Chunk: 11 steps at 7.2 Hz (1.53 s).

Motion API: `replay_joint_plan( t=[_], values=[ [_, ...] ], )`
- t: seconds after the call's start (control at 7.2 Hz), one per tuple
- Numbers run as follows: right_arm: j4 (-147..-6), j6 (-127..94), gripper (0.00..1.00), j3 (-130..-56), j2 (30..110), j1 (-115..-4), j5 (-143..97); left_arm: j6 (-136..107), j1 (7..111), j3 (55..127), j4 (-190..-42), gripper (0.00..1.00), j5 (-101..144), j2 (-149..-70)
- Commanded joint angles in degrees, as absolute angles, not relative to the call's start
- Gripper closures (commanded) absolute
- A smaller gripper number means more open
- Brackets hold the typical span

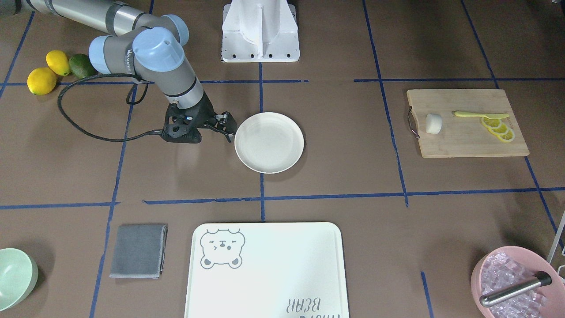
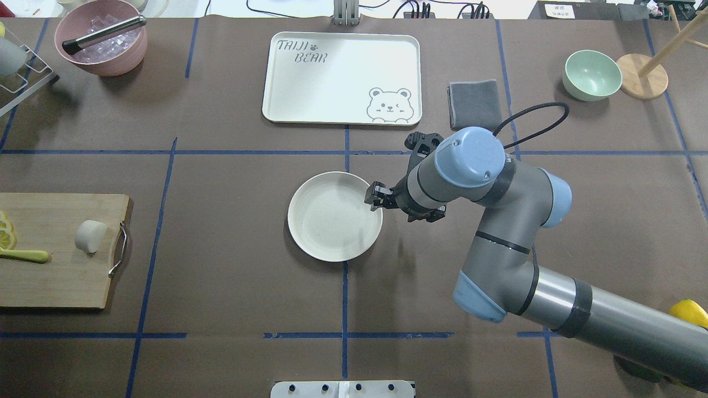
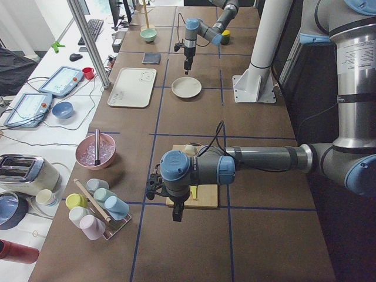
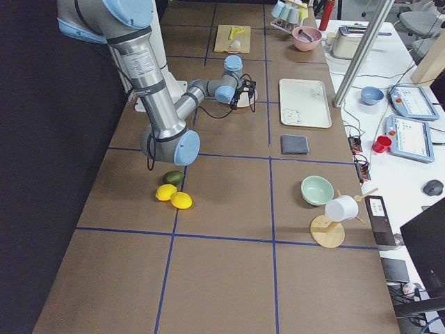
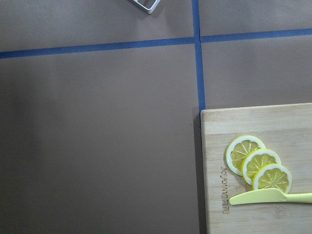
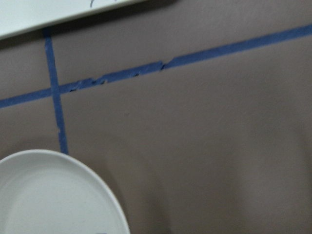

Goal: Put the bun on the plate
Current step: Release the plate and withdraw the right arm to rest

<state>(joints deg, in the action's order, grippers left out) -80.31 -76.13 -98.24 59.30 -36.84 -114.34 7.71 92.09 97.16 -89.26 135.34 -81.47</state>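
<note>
White bun lies on the cutting board, well apart from the bare plate: nothing done yet. My right pincer hangs spread and empty beside the plate; the left pincer hangs empty above the board, though whether it is open or closed I cannot tell.

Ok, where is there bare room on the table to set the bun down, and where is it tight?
The plate is empty, though the right end effector hangs at its rim. Bare mat lies between plate and cutting board. The board is the crowded spot: bun, lemon slices, knife.
</note>
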Motion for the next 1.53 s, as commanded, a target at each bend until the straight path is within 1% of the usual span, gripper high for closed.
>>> replay_joint_plan(
  t=[0.0, 0.14, 0.28, 0.56, 0.83, 0.97, 1.11, 1.25, 1.39],
  values=[
    [-92.3, -56.3, 0.0, -102.6, 61.7, -47.2, -119.4, 7.5, 90.5, 97.3, -89.3, 0.0, 135.1, -81.8],
    [-93.4, -45.3, 0.0, -104.5, 66.2, -53.4, -123.8, 7.1, 89.7, 97.3, -89.3, 0.0, 134.9, -82.2],
    [-93.4, -35.3, 0.0, -104.8, 71.0, -59.5, -127.3, 6.9, 89.6, 97.1, -89.3, 0.0, 134.9, -82.3],
    [-94.4, -15.2, 0.0, -104.3, 79.0, -71.6, -131.4, 7.1, 89.6, 97.1, -90.7, 0.0, 134.9, -82.4],
    [-97.9, 4.8, 0.0, -104.2, 86.2, -80.7, -131.7, 7.0, 89.6, 96.9, -93.9, 0.0, 134.8, -82.4],
    [-97.7, 11.5, 0.0, -103.6, 90.4, -83.9, -131.3, 7.0, 89.6, 96.9, -93.8, 0.0, 134.8, -82.4],
    [-97.4, 14.1, 0.0, -102.3, 94.6, -86.8, -131.7, 6.9, 89.6, 96.9, -93.8, 0.0, 134.8, -82.4],
    [-97.3, 13.8, 0.0, -101.4, 97.2, -89.6, -131.7, 6.9, 89.6, 96.9, -94.0, 0.0, 135.1, -82.4],
    [-96.9, 14.0, 0.0, -101.1, 100.9, -91.0, -131.7, 6.9, 88.9, 96.5, -93.1, 0.0, 135.3, -85.2]
  ],
)
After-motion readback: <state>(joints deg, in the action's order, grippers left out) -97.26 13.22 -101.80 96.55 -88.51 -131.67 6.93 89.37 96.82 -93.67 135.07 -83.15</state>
